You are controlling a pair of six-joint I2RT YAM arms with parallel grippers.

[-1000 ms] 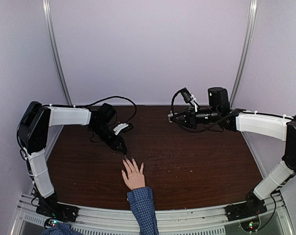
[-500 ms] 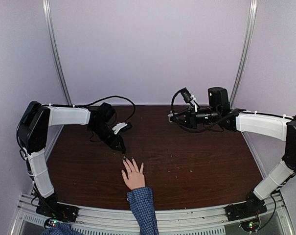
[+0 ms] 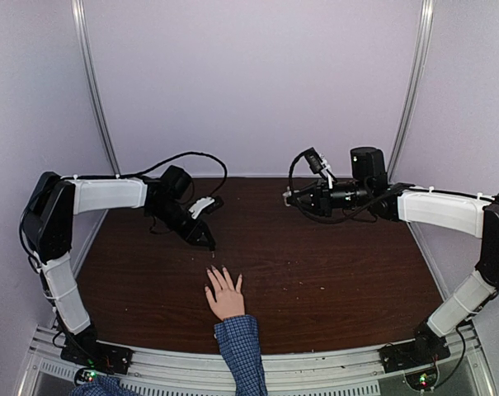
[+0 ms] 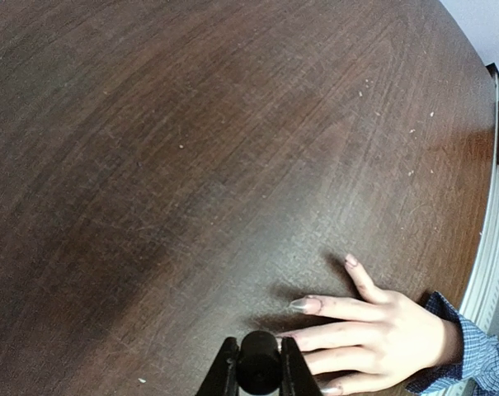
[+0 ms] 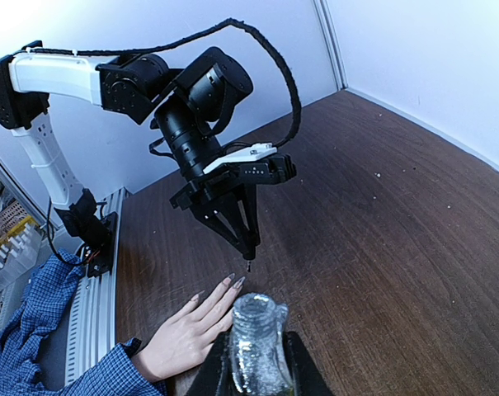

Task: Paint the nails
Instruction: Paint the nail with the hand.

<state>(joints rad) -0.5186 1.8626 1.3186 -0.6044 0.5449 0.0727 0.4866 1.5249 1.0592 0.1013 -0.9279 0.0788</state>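
A light-skinned hand [image 3: 225, 299] with a blue checked cuff [image 3: 239, 338] lies flat on the dark wooden table [image 3: 331, 272], fingers spread. Its long nails [image 4: 305, 304] show in the left wrist view, and the nails [image 5: 234, 283] show again in the right wrist view. My left gripper [image 4: 259, 363] is shut on a black brush cap [image 4: 259, 356]. It hovers just beyond the fingertips, with the brush tip [image 5: 248, 266] off the nails. My right gripper [image 5: 255, 367] is shut on an open clear polish bottle [image 5: 255, 330], held above the table's far middle [image 3: 292, 196].
Black cables [image 3: 191, 158] loop behind the left arm. A metal rail [image 3: 315, 367] runs along the near edge, where the sleeve crosses it. Pale walls and two upright metal strips [image 3: 410, 91] close in the back and sides.
My left gripper with the brush has drawn back and up from the fingertips, leaving a small gap. The hand and my right arm have stayed still.
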